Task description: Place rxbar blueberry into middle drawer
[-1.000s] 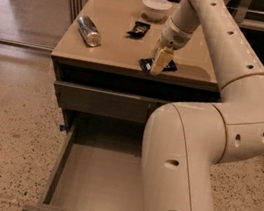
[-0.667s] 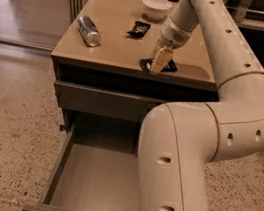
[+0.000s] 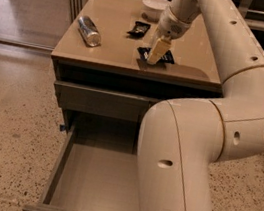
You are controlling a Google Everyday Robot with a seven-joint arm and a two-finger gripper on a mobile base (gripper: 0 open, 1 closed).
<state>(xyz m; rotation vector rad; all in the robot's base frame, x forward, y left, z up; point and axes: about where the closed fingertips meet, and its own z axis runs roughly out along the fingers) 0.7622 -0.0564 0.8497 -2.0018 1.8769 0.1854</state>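
Arm (image 3: 252, 113) reaches from the lower right, bends at a big elbow off the table's right edge, then runs back across the right side of the table (image 3: 111, 48) toward the far edge; the wrist turns down from there. Gripper (image 3: 153, 59) points down at a slant near the front edge, a little right of centre, its tip on the rxbar blueberry (image 3: 167, 58). The claw is shut and has hold of the bar. The bar hangs just above the table top, dark ends showing either side of the gripper. Open table surface lies left of the bar, out to a can (image 3: 89, 31) on its side near the left edge. A small black packet (image 3: 138, 28) sits just behind the gripper, and a white bowl (image 3: 155, 5) stands at the far edge; its inside I cannot see. Below the front edge, an upper drawer front (image 3: 102, 101) is shut. The middle drawer (image 3: 90, 186) is pulled well out under it, its grey-brown tray floor showing; the arm's lower link covers its right part.
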